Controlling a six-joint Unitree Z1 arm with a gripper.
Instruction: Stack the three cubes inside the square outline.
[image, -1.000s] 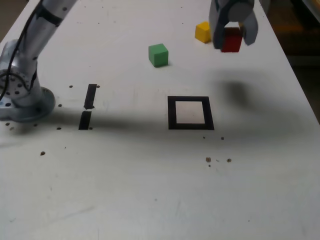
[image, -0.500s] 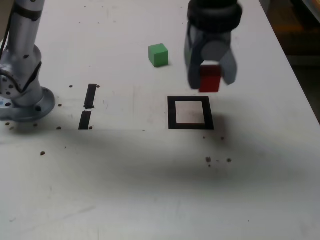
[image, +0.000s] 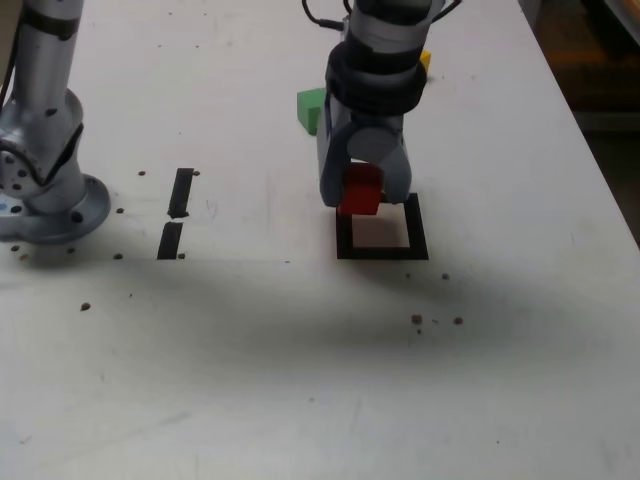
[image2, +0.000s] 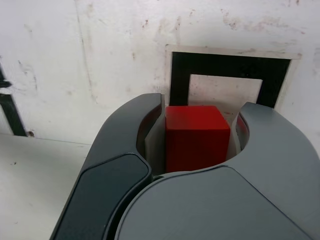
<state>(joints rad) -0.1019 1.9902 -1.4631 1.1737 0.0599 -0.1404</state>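
The gripper (image: 365, 196) is clamped on the red cube (image: 360, 190) near the centre of the exterior view, a cube side against each finger, and carries it above the upper left part of the square outline (image: 382, 253), whose lower edge and white middle show below and to the exterior view's right. The green cube (image: 309, 109) sits on the table (image: 230, 370) in the upper middle of that view, partly hidden behind the gripper, and only a bit of the yellow cube (image: 427, 60) peeps out further up and to the right, so the square has no stack to be seen and this looks like the bottom block going in. The likeliest trouble is a release too far to the exterior view's left, which would leave the block across the black border, since the hand does not look centred yet. Letting go too high could make it bounce or turn, and a crooked base would give the other two a poor footing. Lowering too far might press the cube into the table and twist it in the fingers, while a sideways swing at this spot, if low, could clip the green cube
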